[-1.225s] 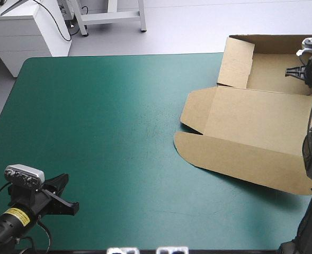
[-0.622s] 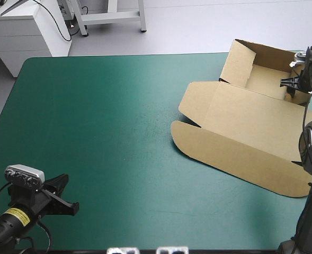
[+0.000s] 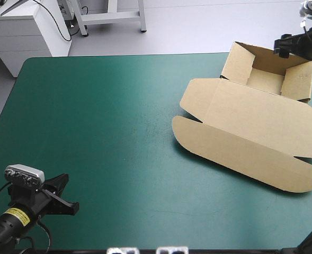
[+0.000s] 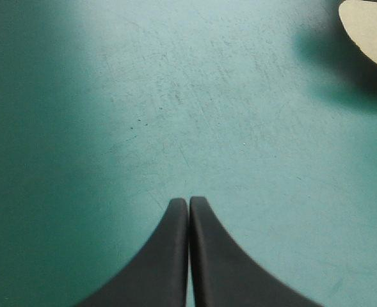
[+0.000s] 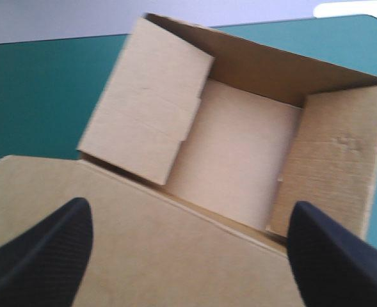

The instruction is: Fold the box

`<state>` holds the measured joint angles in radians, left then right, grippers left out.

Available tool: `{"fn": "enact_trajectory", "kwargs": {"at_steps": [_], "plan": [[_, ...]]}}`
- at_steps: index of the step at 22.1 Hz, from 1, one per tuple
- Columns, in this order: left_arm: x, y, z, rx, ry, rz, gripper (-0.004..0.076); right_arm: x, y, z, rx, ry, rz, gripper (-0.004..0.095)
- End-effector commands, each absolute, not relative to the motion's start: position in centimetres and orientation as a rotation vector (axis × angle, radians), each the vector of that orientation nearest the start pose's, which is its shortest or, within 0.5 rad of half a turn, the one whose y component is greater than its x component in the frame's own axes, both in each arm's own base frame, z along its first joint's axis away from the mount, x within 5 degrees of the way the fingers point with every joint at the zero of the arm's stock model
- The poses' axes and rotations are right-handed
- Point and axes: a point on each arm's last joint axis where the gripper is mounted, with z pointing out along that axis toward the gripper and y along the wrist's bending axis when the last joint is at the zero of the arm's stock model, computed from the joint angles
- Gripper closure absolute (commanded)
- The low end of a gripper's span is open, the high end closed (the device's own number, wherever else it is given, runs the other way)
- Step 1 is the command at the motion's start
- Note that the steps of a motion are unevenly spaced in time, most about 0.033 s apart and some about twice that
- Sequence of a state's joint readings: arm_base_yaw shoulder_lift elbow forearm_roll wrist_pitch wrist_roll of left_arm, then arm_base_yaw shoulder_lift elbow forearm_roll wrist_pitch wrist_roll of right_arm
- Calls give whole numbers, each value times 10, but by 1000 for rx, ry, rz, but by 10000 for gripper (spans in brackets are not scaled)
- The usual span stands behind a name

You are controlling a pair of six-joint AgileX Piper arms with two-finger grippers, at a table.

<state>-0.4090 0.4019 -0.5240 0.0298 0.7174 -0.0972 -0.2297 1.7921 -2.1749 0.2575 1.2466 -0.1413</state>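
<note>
The brown box (image 3: 251, 124) lies at the table's right side. Its tray part (image 3: 267, 79) at the far end has walls raised, and the lid lies flat toward the front. My right gripper (image 3: 284, 46) hovers above the tray's far right corner, apart from the board. In the right wrist view that gripper (image 5: 191, 214) is open, with the box's tray (image 5: 239, 153) ahead of and below it and nothing between the fingers. My left gripper (image 3: 65, 197) rests near the front left corner, shut and empty (image 4: 189, 202). A rounded lid corner (image 4: 370, 29) shows far ahead of it.
Bare teal-green cover (image 3: 103, 121) stretches from my left gripper to the box. A white cabinet (image 3: 26, 32) stands beyond the table's far left corner. The box's right side reaches the table's right edge.
My right gripper has opened, let go of the tray's right wall and lifted away past the far edge. The box turned a little; its right wall now stands. Left arm unmoved.
</note>
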Motion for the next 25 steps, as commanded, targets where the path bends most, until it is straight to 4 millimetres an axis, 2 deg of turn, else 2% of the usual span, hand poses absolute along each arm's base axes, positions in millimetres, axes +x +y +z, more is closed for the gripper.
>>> {"fn": "enact_trajectory", "kwargs": {"at_steps": [1, 2, 3, 4, 7, 9, 10, 13, 16, 17, 22, 25], "plan": [[73, -30, 313, 317, 1975, -299, 732, 346, -33, 483, -54, 2261, 214, 435], [73, -30, 313, 317, 1975, -299, 732, 344, -24, 480, -103, 2274, 220, 537], [73, -30, 313, 317, 1975, -299, 732, 342, -14, 474, -144, 2295, 241, 694], [73, -30, 313, 317, 1975, -299, 732, 337, 1, 465, -230, 2326, 262, 917], [73, -30, 313, 317, 1973, -300, 732, 319, 25, 453, -314, 2371, 308, 909], [73, -30, 312, 317, 1975, -299, 732, 297, 36, 450, -350, 2358, 318, 908], [73, -30, 311, 321, 1983, -296, 732, 279, 37, 451, -355, 2330, 312, 909], [73, -30, 308, 325, 1992, -293, 732, 254, 35, 445, -343, 2297, 294, 909], [74, -30, 297, 329, 2025, -287, 732, 210, 32, 432, -373, 2266, 254, 909], [74, -31, 295, 330, 2031, -286, 732, 202, 31, 428, -371, 2267, 243, 909], [74, -31, 294, 329, 2037, -289, 732, 151, 26, 390, -314, 2191, 206, 909], [74, -31, 294, 327, 2038, -294, 732, 134, 24, 373, -284, 2127, 188, 909]]}}
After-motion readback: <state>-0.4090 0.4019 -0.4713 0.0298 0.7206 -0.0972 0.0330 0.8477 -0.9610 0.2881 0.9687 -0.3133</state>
